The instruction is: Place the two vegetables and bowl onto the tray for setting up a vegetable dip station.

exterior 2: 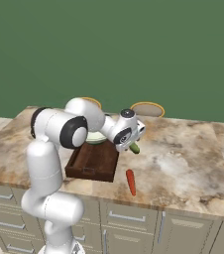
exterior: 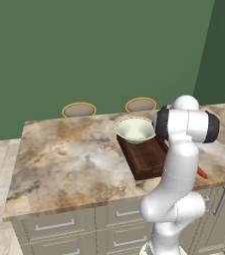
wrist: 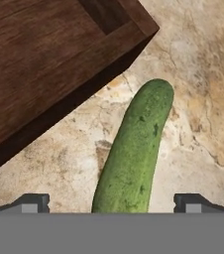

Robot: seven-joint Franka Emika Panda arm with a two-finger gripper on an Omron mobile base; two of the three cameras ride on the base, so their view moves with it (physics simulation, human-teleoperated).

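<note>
The dark green cucumber lies on the marble counter just beside the dark brown wooden tray. My gripper is open right over it, one fingertip on each side of the cucumber's near end. In the right base view the gripper hangs low above the cucumber, to the right of the tray. The orange-red carrot lies nearer the counter's front edge. The pale bowl stands on the tray's far end.
Two yellow-rimmed stool seats stand behind the counter against the green wall. The marble counter stretches wide to the left of the tray. Drawers run below its front edge.
</note>
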